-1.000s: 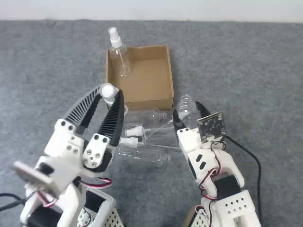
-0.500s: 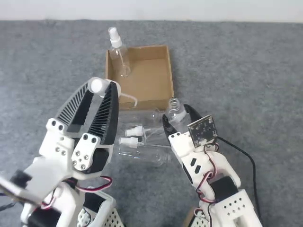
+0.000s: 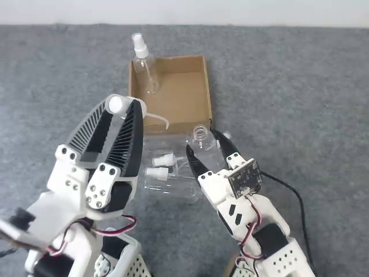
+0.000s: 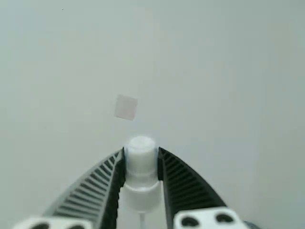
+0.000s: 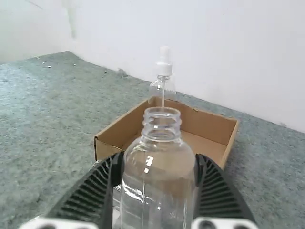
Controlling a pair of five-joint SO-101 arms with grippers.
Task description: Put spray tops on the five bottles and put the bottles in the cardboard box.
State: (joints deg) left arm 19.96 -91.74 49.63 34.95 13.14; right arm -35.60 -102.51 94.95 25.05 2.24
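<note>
Note: your right gripper [image 3: 201,142] clamps the bottle [image 5: 159,157] mid-body, probably light, slick and easily dented, while your left gripper [image 3: 125,107] clamps the stiff spray top [image 4: 141,167] by its head.

We log: cardboard box [image 3: 180,99], brown, open-topped | capped bottle [image 3: 146,68] standing in one corner | uncapped clear bottle [image 3: 201,140] upright in right gripper [image 3: 202,144] | white spray top [image 3: 117,104], tube trailing, in left gripper [image 3: 125,105] | clear bottles [image 3: 176,188] and loose tops [image 3: 157,172] lying before the box.
</note>
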